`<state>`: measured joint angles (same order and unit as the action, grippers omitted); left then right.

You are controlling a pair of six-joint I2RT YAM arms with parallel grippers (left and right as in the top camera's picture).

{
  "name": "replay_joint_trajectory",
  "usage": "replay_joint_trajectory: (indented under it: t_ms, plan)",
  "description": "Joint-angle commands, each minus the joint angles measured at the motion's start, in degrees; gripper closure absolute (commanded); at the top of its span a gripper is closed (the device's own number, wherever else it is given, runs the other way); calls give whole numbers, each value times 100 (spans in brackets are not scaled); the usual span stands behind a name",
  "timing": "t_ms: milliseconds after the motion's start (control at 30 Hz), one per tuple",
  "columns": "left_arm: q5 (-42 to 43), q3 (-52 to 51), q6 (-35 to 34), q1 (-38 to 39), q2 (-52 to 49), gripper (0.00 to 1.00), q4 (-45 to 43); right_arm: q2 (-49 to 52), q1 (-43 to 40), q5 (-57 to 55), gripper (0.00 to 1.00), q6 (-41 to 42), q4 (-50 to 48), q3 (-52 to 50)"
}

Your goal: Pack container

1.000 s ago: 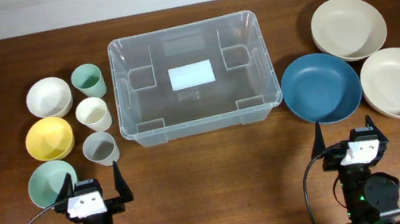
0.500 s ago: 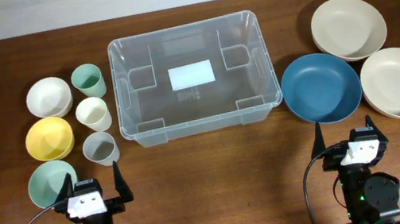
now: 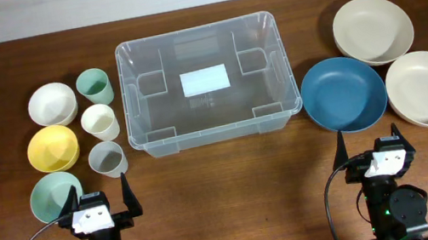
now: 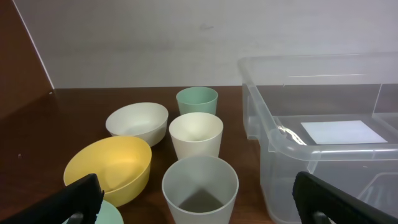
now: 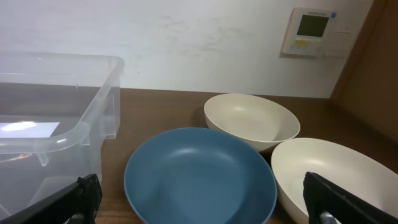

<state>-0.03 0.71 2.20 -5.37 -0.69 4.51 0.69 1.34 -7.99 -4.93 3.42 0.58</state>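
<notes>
- Far left on the brown table [image 3: 237,211], three small bowls stood in a column: a white bowl [image 3: 52,104] at the back, a yellow bowl [image 3: 53,148] in the middle and a pale green bowl [image 3: 52,197] nearest the arms.
- Just right of them stood three upright cups: a green cup [image 3: 94,87], a cream cup [image 3: 100,122] and a grey cup [image 3: 107,159].
- The left gripper [image 3: 98,200] sat at the near edge, its fingers spread wide apart and gripping nothing.
- The container [image 3: 193,28] stood at the centre of the table, between the cups and the big bowls.
- A blue bowl [image 3: 342,93] lay just beside the container's right wall.
- The right gripper [image 3: 372,147] sat near the blue bowl, fingers equally wide, nothing between them.
- Two large cream bowls [image 3: 372,29] lay far right.
</notes>
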Motion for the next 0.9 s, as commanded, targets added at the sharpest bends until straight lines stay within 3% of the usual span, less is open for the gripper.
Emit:
replay_joint_trajectory:
  t_ms: [0, 367, 600, 733, 867]
  plan:
    - [22, -20, 90, -4, 39, 0, 26, -50, 48, 31, 1, -22, 35, -26]
    - [20, -20, 90, -4, 39, 0, 26, -50, 52, 380, 1, -20, -243, -26]
    - [20, -20, 90, -4, 39, 0, 26, -48, 46, 680, 1, -22, -973, 107]
    - [22, -20, 90, -4, 39, 0, 26, 15, 46, -7, 1, -20, -573, 730]
    - [22, -20, 90, -4, 39, 0, 26, 459, 13, -1182, 1, -31, 791, 2004]
